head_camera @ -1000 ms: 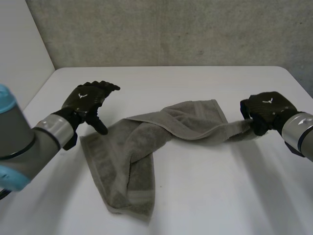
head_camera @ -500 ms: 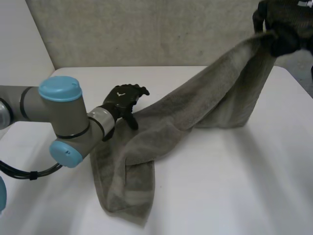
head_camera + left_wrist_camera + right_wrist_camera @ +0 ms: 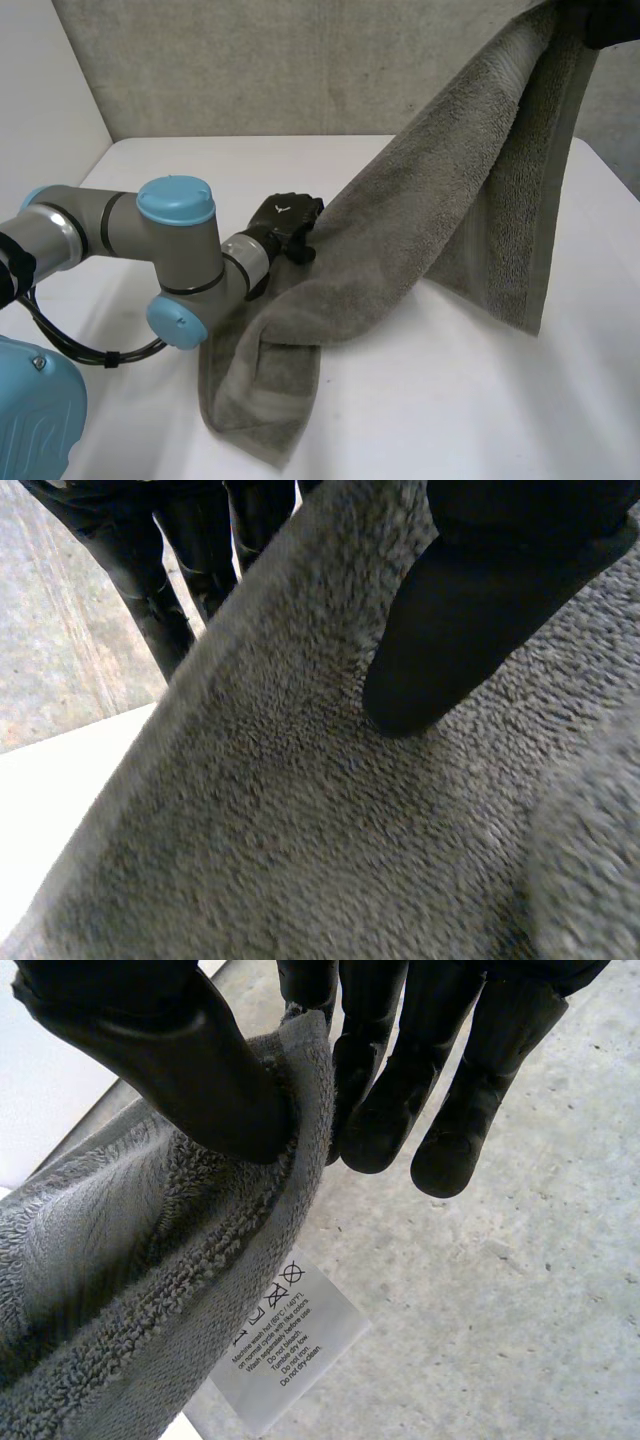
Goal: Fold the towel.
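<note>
The step in hand is the opening out of the towel (image 3: 440,220) before any fold. The right hand (image 3: 150,1050) pinches one corner between thumb and fingers, high above the far right corner of the table (image 3: 480,400). A white care label (image 3: 285,1345) hangs just under this grip. From there the towel slopes down across the table, and its other end lies crumpled near the front edge, left of the middle.

The left hand (image 3: 285,222) is at the towel's long edge, about the middle of the table. In the left wrist view the edge runs between its thumb (image 3: 450,630) and fingers. The thumb presses on the cloth, so I judge it a pinch.

Next, I think the left hand needs to slide along this edge to the lower corner, so that the towel can be stretched and laid flat.

The bent left arm (image 3: 170,260) stands close beside the crumpled end and may hinder it. A grey wall (image 3: 300,60) is behind the table.
</note>
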Motion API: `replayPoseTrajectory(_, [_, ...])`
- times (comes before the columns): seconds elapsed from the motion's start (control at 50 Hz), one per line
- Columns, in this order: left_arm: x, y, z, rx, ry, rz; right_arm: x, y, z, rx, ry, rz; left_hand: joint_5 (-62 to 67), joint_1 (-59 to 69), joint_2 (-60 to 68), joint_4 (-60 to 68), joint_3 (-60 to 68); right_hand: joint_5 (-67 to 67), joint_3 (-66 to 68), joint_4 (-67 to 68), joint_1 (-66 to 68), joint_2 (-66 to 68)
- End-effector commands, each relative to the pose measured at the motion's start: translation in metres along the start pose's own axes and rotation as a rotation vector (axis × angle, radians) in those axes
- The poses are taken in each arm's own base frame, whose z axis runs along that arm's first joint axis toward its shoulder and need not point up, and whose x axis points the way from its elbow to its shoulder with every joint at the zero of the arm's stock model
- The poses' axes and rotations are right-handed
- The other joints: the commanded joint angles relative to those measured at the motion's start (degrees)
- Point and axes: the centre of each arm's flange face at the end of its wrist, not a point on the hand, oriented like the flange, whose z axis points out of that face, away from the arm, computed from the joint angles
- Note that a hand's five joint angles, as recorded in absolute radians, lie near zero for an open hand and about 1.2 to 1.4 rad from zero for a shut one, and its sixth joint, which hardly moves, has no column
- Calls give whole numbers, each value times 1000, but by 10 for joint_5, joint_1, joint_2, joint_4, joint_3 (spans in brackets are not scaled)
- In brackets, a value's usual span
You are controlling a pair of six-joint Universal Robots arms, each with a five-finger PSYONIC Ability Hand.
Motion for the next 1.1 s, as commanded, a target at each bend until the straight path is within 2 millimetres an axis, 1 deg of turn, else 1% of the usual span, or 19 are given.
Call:
replayPoseTrajectory(0.02, [-8,-8,-7,-29,-31,-30,4,2,4,-2,13,-2,152,153,149,149,150,31,33,32,33,39])
replayPoseTrajectory(0.06, [-20,-20,-9,-7,-76,-27,4,4,5,-10,14,-3,152,153,149,149,150,31,33,32,33,39])
replayPoseTrajectory(0.1, [-56,-48,-20,47,-200,-19,5,6,5,-14,20,-5,152,153,149,149,150,31,33,32,33,39])
replayPoseTrajectory(0.16, [-71,-75,-35,95,-258,-16,4,15,6,-47,28,1,152,153,149,149,150,31,33,32,33,39])
replayPoseTrajectory(0.26, [-66,-100,-61,126,-262,-4,-2,36,5,-141,2,41,152,153,149,149,150,31,33,32,33,39])
replayPoseTrajectory(0.38, [-55,-93,-86,52,-258,-10,-20,76,-3,-311,-67,77,152,153,149,149,150,31,33,32,33,39])
replayPoseTrajectory(0.48, [-45,-59,-104,-114,-247,58,-32,110,-7,-415,-115,42,152,153,149,149,150,31,33,32,33,39])
replayPoseTrajectory(0.6, [-42,-37,-112,-238,-235,155,-49,156,-8,-600,-211,42,152,153,149,149,150,31,33,32,33,39])
replayPoseTrajectory(0.7, [-49,-31,-106,-267,-235,220,-66,172,9,-639,-262,-13,152,153,149,149,150,31,33,32,33,39])
replayPoseTrajectory(0.78, [-60,-54,-82,-164,-249,249,-69,177,30,-611,-238,-42,152,153,149,149,150,31,33,32,33,39])
replayPoseTrajectory(0.82, [-65,-68,-70,-98,-262,263,-61,175,65,-483,-170,-73,152,153,149,149,150,31,33,32,33,39])
replayPoseTrajectory(0.84, [-70,-86,-59,-12,-278,283,-61,175,65,-482,-170,-73,152,153,149,149,150,31,33,32,33,39])
replayPoseTrajectory(0.88, [-76,-105,-47,86,-294,300,-46,159,101,-262,-60,-78,152,153,149,149,150,31,33,32,33,39])
replayPoseTrajectory(0.9, [-81,-127,-37,195,-310,315,-46,159,101,-261,-59,-78,152,153,149,149,150,31,33,32,33,39])
replayPoseTrajectory(0.92, [-81,-127,-37,196,-311,315,-37,145,117,-134,-6,-71,152,153,149,149,150,31,33,32,33,39])
replayPoseTrajectory(0.96, [-86,-175,-25,438,-334,334,-27,131,130,-7,42,-64,152,153,149,149,150,31,33,32,33,39])
replayPoseTrajectory(0.98, [-86,-175,-25,439,-334,334,-17,117,140,111,86,-70,152,153,149,149,150,31,33,32,33,39])
replayPoseTrajectory(1.02, [-89,-222,-26,671,-353,344,-8,102,147,228,128,-75,152,153,149,149,150,31,33,32,33,39])
replayPoseTrajectory(1.1, [-91,-251,-35,821,-403,332,4,76,153,409,185,-97,152,153,149,149,150,31,33,32,33,39])
